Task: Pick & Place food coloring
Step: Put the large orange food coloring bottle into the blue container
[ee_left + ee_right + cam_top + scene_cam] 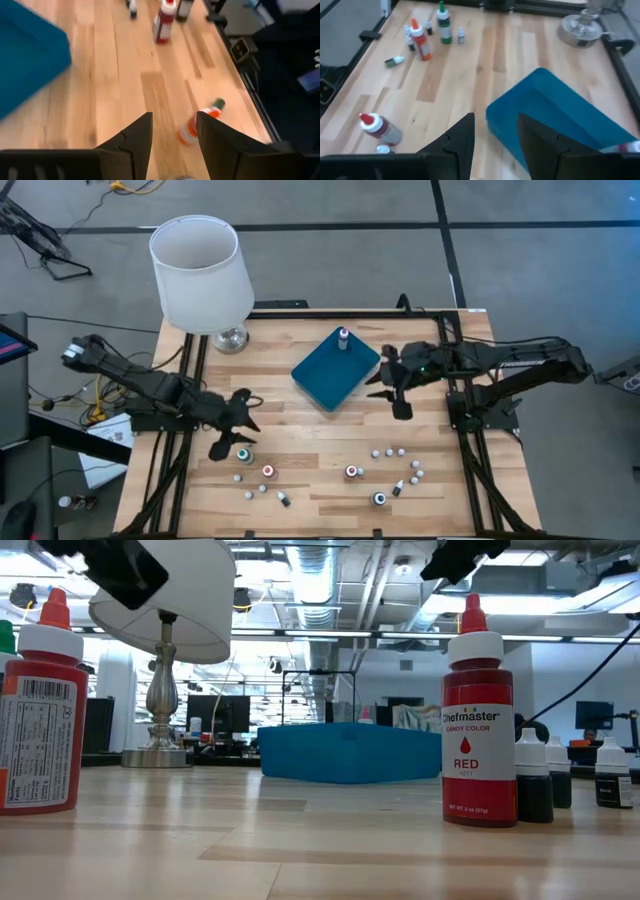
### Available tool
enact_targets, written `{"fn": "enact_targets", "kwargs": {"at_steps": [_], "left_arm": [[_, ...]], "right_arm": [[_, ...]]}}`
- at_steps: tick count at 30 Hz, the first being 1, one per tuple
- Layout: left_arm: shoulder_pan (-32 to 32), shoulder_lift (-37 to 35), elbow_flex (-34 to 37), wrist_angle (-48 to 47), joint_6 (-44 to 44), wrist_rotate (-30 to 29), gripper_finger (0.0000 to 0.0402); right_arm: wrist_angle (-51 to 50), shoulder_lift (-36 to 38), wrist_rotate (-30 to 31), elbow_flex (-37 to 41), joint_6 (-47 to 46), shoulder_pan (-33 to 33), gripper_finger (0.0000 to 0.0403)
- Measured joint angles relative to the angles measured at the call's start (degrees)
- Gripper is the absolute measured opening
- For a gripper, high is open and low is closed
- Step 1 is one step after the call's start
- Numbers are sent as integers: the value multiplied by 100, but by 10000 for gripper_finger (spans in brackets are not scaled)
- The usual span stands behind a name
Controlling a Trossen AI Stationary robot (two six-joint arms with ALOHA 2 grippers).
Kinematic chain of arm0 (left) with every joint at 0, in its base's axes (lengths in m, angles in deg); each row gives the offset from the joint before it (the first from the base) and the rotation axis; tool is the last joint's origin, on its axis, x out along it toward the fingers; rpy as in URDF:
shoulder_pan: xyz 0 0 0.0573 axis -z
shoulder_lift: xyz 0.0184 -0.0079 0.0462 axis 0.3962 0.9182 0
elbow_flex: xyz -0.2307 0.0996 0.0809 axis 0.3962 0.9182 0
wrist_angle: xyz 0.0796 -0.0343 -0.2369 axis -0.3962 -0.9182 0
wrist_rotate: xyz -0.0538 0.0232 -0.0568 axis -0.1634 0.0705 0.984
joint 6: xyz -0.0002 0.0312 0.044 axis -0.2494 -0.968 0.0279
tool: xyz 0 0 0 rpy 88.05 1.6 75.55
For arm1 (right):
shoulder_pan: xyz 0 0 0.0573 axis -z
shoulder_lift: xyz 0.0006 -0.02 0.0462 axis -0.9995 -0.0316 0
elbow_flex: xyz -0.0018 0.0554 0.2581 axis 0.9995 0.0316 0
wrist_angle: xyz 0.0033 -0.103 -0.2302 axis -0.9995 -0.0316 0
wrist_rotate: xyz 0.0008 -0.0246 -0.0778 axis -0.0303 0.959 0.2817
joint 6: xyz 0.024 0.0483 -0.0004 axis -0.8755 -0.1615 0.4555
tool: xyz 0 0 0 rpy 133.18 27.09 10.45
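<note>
The right gripper (pixel 392 388), fingers parted and empty, hangs beside the teal tray (pixel 330 375), which holds one bottle (pixel 343 337); the left gripper (pixel 235 425), also open and empty, hovers over the scattered food coloring (pixel 380 470) near the front edge. Low down, a red bottle (pixel 479 720) stands upright before the tray. The left wrist shows an upright orange bottle (pixel 192 127) past its fingers; the right wrist shows the tray's corner.

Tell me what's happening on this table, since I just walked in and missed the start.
Two robot arms are sorting food coloring bottles into a teal tray. One bottle already sits in the tray's far corner; the rest are scattered along the near side of the table. The left gripper hangs open above the bottles on its side, holding nothing. The right gripper is beside the tray, also empty. A lamp stands at the back.
</note>
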Motion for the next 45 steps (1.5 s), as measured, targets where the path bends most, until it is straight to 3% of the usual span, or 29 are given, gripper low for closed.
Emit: {"fn": "enact_targets", "kwargs": {"at_steps": [4,9,14,22,28,34,45], "left_arm": [[489,277,-370,-724,863,-335,144],[1004,379,-434,-909,1744,-675,144],[1453,579,-435,-840,2032,-1235,144],[1799,837,-433,-1138,2367,-1648,144],[1867,889,-433,-569,2100,-1950,144],[1817,1517,-433,374,1322,-1937,144],[1808,2279,-433,900,1455,-1706,144]], "right_arm": [[16,-129,13,7,0,-201,133],[18,-340,11,9,0,-400,132],[35,-576,10,9,25,-579,132],[169,-711,7,-1,20,-799,132],[242,-723,1,7,1,-974,129],[272,-736,2,7,-15,-1103,124],[306,-738,2,7,-11,-1168,123]]}}
